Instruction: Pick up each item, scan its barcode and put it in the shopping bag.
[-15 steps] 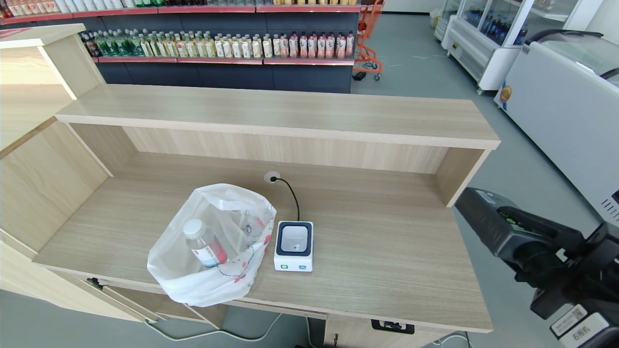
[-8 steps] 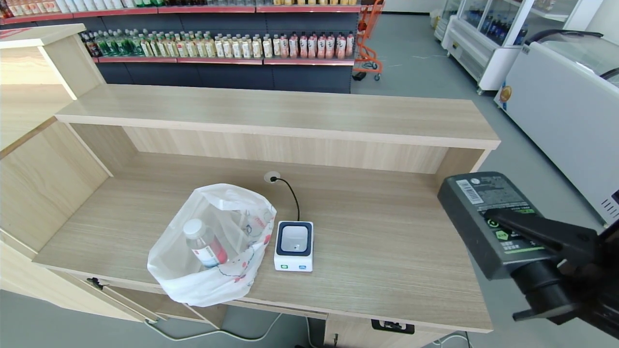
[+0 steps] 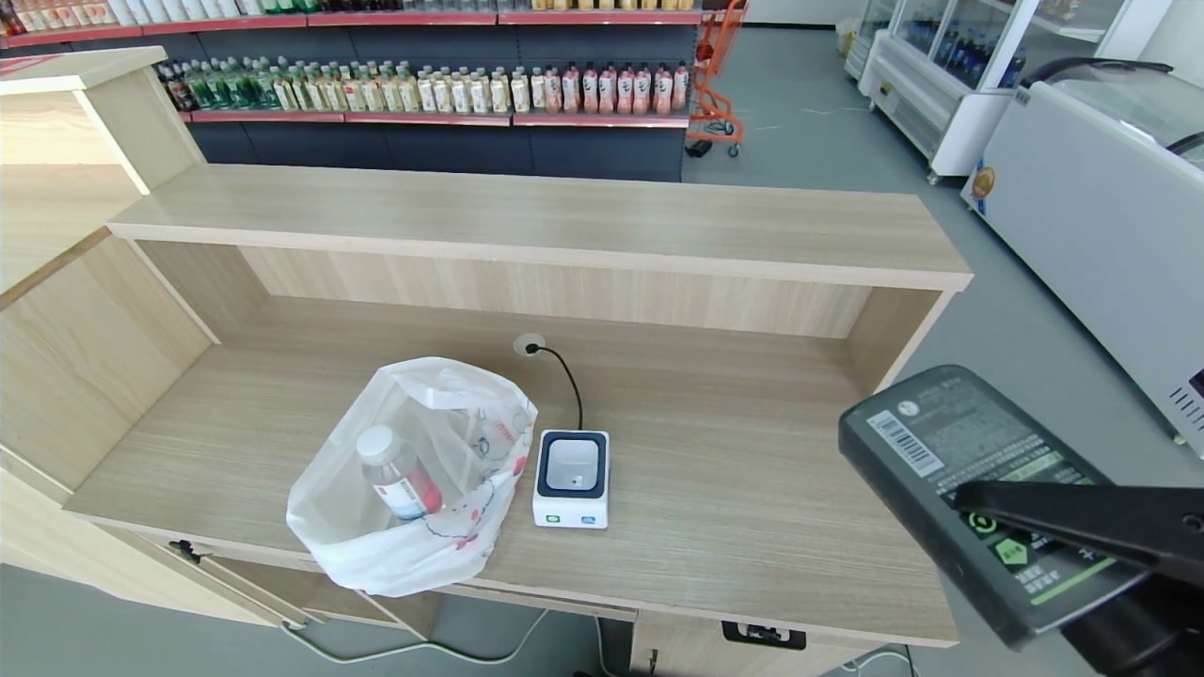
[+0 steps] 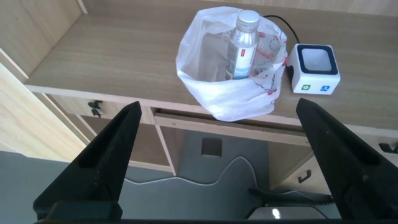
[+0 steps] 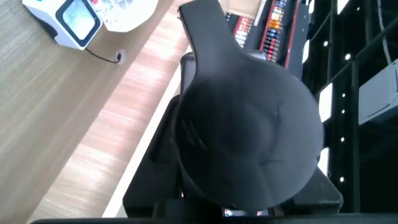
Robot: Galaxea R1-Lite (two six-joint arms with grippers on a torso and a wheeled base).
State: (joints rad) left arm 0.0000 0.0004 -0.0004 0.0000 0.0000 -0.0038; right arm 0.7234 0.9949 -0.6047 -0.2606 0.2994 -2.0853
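Dark pump bottle, pinched by right gripper, rolled barcode-up and brought nearer within the last second, at near right corner of counter, well right of scanner and shopping bag, likely scanning next; left gripper spread wide.

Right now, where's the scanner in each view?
Head: scanner in the middle of the counter, right of the bag; held dark pump bottle at far right.
Left wrist: scanner on the counter, beside the bag.
Right wrist: scanner on the counter, next to the bag.
Shared landmark: the bag.
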